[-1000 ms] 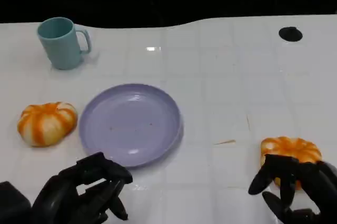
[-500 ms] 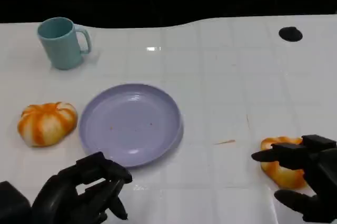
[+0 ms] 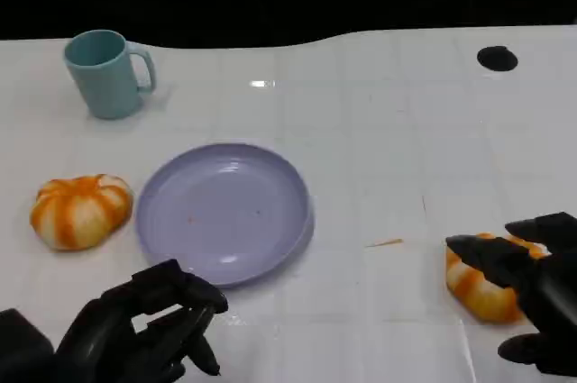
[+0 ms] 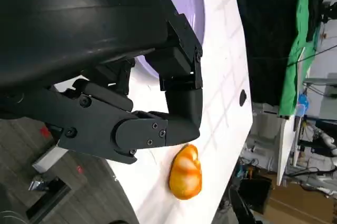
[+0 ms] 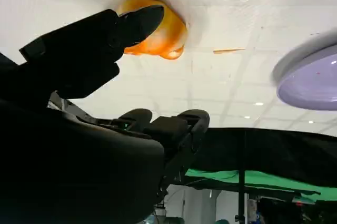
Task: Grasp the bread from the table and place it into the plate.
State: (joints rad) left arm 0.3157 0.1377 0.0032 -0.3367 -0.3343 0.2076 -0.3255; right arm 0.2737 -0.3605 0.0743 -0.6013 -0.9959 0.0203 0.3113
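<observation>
Far left on the white tabletop (image 3: 379, 140) there's a teal mug (image 3: 104, 72) at the back, and in front of it an orange-and-white bread roll (image 3: 79, 210) just sitting there by itself. Next to that roll, a bit apart from it, is the lavender plate (image 3: 171, 221), with just a few tiny specks on it. Below the plate, at the near edge, the left hand (image 3: 149, 324) has its fingers (image 3: 194, 297) curled in on nothing; the left wrist view shows the same thing, fingers folded with the tabletop under them. Moving right, there's a thin little scrap (image 3: 385, 242) on the tabletop, then the second bread roll (image 3: 473, 288) near the right edge, well apart from the plate. The right hand (image 3: 532, 297) is right over it with fingers (image 3: 482, 254) spread, one reaching across the top of the roll and another lower down on the near side, but I can't tell if it's actually gripping yet. Way back right there's a small black dot (image 3: 497, 58).
</observation>
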